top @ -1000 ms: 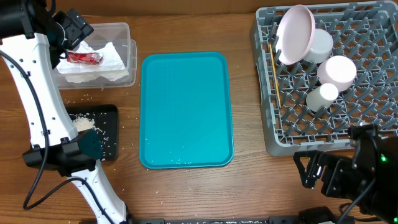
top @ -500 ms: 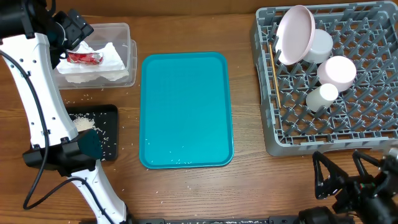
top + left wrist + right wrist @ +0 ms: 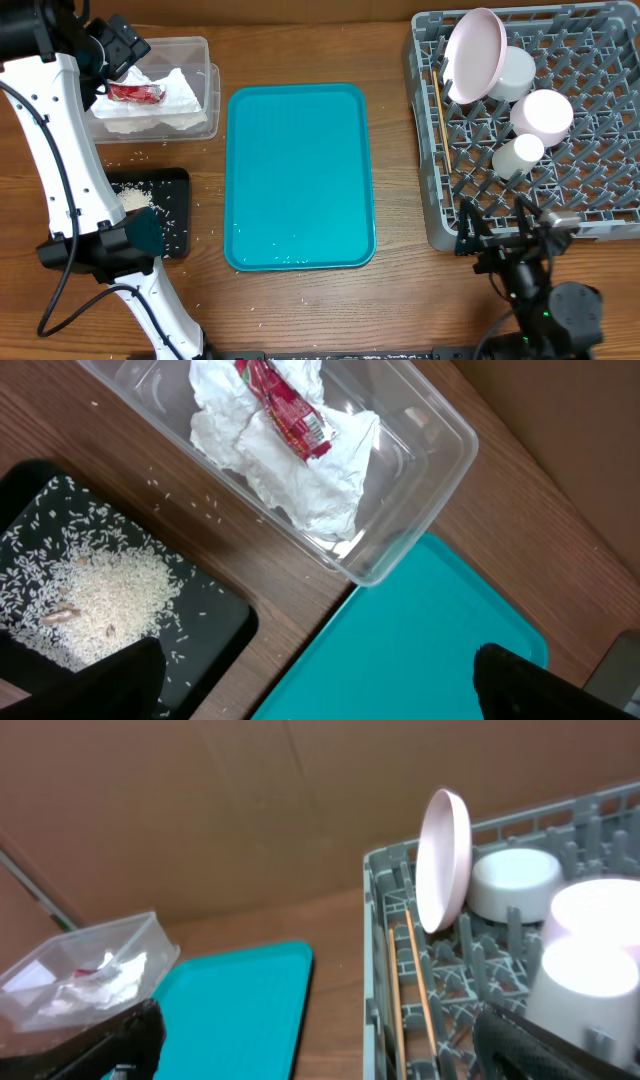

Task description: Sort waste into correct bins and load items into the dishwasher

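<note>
The clear tub (image 3: 197, 58) at the far left holds the crumpled white napkin (image 3: 172, 106) and the red wrapper (image 3: 135, 93); both also show in the left wrist view (image 3: 300, 480) (image 3: 285, 415). The black tray (image 3: 176, 182) holds a heap of rice (image 3: 134, 198). My left gripper (image 3: 122, 48) hovers over the tub, open and empty (image 3: 310, 690). The grey dish rack (image 3: 600, 212) holds a pink plate (image 3: 475, 50) on edge, a bowl (image 3: 518, 72), a second round dish (image 3: 542, 112), a cup (image 3: 518, 155) and chopsticks (image 3: 441, 120). My right gripper (image 3: 510, 238) is open and empty by the rack's front edge (image 3: 320, 1055).
The teal tray (image 3: 298, 175) lies in the middle, empty. Loose rice grains (image 3: 130, 158) are scattered on the wood around the black tray. A cardboard wall stands behind the table.
My right arm has swung left and up from the bottom right corner, and its open fingers now sit at the rack's front edge. The left arm has not moved.
</note>
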Robot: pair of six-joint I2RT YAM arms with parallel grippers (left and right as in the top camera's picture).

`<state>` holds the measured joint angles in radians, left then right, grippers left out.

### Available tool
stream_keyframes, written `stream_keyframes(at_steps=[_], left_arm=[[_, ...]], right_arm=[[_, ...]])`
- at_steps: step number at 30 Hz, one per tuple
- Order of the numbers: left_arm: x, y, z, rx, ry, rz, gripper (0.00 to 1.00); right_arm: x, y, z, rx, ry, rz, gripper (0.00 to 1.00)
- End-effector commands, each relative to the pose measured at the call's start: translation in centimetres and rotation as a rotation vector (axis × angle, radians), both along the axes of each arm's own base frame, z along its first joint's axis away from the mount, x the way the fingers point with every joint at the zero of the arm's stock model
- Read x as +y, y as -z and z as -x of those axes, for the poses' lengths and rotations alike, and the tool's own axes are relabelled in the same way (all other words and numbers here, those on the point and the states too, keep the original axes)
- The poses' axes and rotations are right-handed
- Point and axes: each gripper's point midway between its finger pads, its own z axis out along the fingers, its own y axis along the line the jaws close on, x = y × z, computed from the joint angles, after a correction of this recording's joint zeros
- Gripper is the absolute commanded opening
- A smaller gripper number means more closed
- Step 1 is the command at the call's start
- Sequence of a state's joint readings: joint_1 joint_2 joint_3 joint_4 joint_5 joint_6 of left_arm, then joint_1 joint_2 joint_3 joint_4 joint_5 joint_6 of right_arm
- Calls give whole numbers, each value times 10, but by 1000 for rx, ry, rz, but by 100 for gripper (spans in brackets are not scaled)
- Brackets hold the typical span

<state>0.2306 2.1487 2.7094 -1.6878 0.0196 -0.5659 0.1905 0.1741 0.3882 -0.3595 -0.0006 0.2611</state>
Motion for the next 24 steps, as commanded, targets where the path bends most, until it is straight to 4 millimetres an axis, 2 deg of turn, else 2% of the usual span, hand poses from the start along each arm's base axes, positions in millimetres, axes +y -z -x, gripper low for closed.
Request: stream_keyframes(at_steps=[1,7,17,22,24], left_arm=[[-2,-4,2,-8,15,-4,100],[-2,-4,2,-8,15,-5,100],[-2,-4,2,-8,15,-4,100],[-2,-4,2,-8,15,-5,100],[-2,-4,2,-8,15,-4,100]], right_arm=[[2,8,-4,-78,-9,-13,100],[-6,21,-8,-174,22,-27,100],[-33,37,-17,-234,140,-21,100],[-39,45,-18,-210,155,54,100],[-42,56,-19,-167,168,79,100]])
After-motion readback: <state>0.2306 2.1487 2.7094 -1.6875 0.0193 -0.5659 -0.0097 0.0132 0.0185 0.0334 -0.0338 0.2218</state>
